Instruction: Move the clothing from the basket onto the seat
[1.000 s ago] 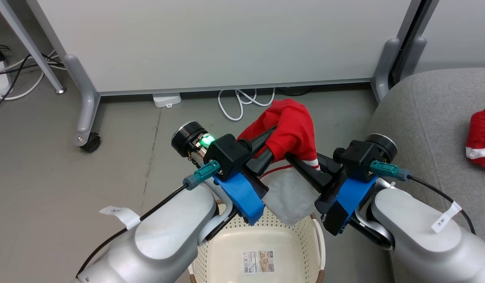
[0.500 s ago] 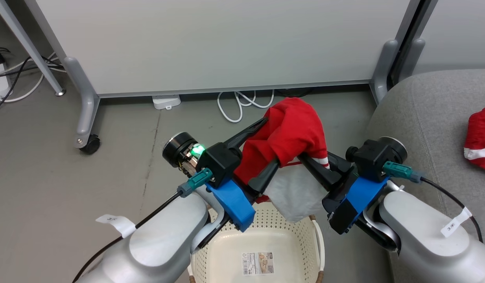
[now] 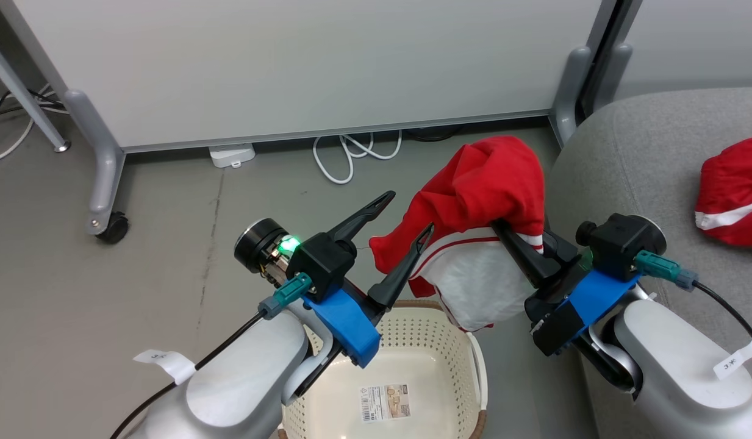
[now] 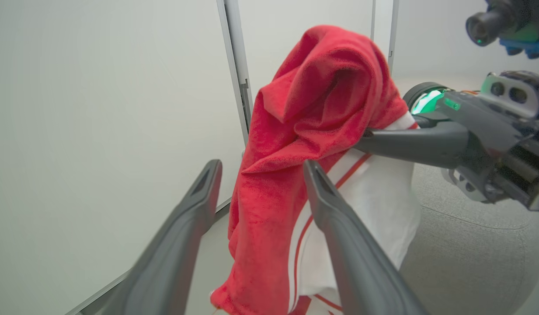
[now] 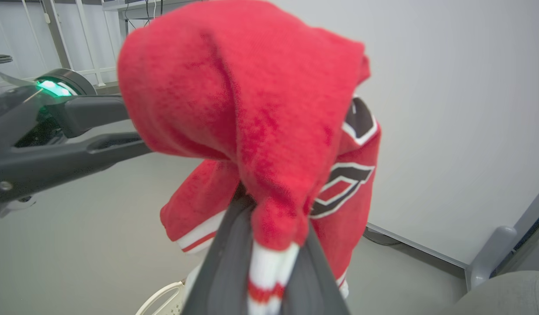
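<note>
The red-and-white jersey (image 3: 479, 195) is hanging just above the far rim of the laundry basket (image 3: 455, 347), its striped cuff pinched between the narrowly closed fingers of the right gripper (image 3: 508, 230). The left gripper (image 3: 410, 211) is hovering beside it, also over that rim, fingers spread wide and gripping nothing — a second red garment (image 3: 732, 189) is lying on the grey seat (image 3: 626, 152), right of the basket.

Nothing reads outright. The sticker (image 3: 385, 402) on the floor of the basket (image 3: 440, 332) carries a barcode and print too small to make out. The left tag (image 3: 165, 364) and right tag (image 3: 738, 361) on the arm cables bear handwritten marks (illegible). The emblem (image 5: 339, 183) on the red garment (image 5: 252, 87) is a dark-and-white diamond figure.
</note>
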